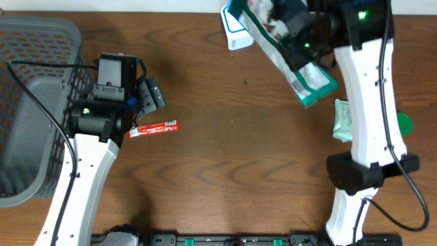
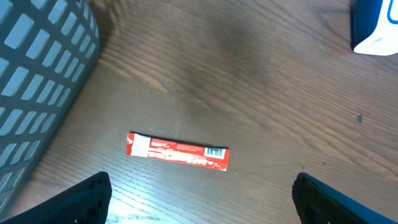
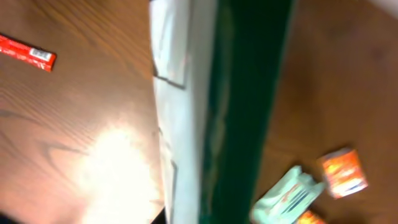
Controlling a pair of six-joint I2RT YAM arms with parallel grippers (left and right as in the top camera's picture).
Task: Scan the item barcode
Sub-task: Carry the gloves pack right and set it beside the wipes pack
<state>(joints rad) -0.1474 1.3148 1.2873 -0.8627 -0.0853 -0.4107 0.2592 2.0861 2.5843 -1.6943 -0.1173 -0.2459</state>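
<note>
Overhead view: a brown wood-grain table (image 1: 225, 164) is seen, with a pale strip of wall along the top edge. A grey mesh basket (image 1: 31, 102) is set at the left edge. The left gripper (image 1: 145, 99) is held with its jaws wide apart and empty, high above a red bar (image 1: 153, 128) lying flat on the wood. The right gripper (image 1: 292, 39) is clamped on a green and white packet (image 1: 304, 65), which is held off the table at the upper right, tilted. A blue and white box (image 1: 235, 31) is seen beside it.

Left wrist view: 2 dark fingers (image 2: 87, 199) are spread, and the red bar's barcode end is turned right.

Right wrist view: the packet fills the middle, blurred. Glare is thrown on the wood. 2 orange packets lie below.
</note>
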